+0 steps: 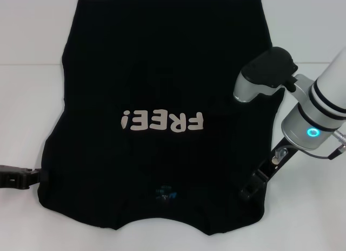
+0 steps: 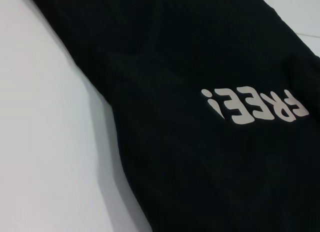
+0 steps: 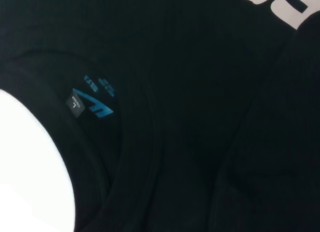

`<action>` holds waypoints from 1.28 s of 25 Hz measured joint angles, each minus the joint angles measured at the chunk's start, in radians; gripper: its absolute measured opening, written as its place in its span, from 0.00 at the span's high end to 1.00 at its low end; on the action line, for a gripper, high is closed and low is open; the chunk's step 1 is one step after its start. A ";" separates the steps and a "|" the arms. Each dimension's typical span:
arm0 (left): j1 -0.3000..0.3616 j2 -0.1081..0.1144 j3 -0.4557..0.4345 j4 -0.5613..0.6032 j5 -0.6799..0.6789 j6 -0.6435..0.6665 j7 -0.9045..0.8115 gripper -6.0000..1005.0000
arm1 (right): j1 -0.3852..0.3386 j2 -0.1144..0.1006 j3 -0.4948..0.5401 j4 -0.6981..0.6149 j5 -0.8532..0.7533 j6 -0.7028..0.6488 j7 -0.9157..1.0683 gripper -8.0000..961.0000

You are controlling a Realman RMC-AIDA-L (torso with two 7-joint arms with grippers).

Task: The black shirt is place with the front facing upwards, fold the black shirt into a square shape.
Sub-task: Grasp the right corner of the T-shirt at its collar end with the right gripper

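The black shirt [image 1: 162,72] lies flat on the white table [image 1: 27,99], front up, with its collar toward me. Its cream "FREE!" lettering [image 1: 162,121] reads upside down, and the blue neck label [image 1: 164,192] shows at the near collar. My left gripper [image 1: 27,177] sits low on the table at the shirt's near left edge, by the shoulder. My right gripper [image 1: 250,191] reaches down onto the shirt's near right shoulder. The left wrist view shows the black shirt [image 2: 200,52] and its lettering [image 2: 255,106]. The right wrist view shows the neck label [image 3: 95,99] and collar.
White table [image 2: 40,142] shows bare to the left and right of the shirt and beyond its far hem. The right arm's silver and black links [image 1: 265,72] hang over the shirt's right edge.
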 joint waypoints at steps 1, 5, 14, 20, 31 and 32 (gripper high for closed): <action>0.000 0.000 0.000 0.000 0.000 0.000 0.000 0.99 | 0.002 0.000 -0.016 0.001 0.000 0.004 0.008 0.17; 0.000 0.000 0.000 0.000 0.000 0.000 0.001 0.99 | 0.010 0.000 -0.078 0.004 -0.001 0.024 0.053 0.16; 0.000 0.000 0.000 0.000 0.000 -0.001 0.008 0.99 | 0.017 0.000 -0.113 0.000 -0.014 0.041 0.091 0.43; 0.000 0.002 0.000 0.000 0.000 -0.002 0.010 0.99 | 0.019 0.003 -0.122 0.004 -0.007 0.042 0.092 0.69; 0.000 0.002 -0.001 0.000 0.000 -0.003 0.012 0.99 | 0.005 0.007 -0.122 -0.004 0.015 0.046 0.093 0.97; 0.001 0.002 -0.005 0.000 0.000 -0.003 0.012 0.99 | -0.003 0.005 -0.119 -0.012 0.024 0.047 0.095 0.97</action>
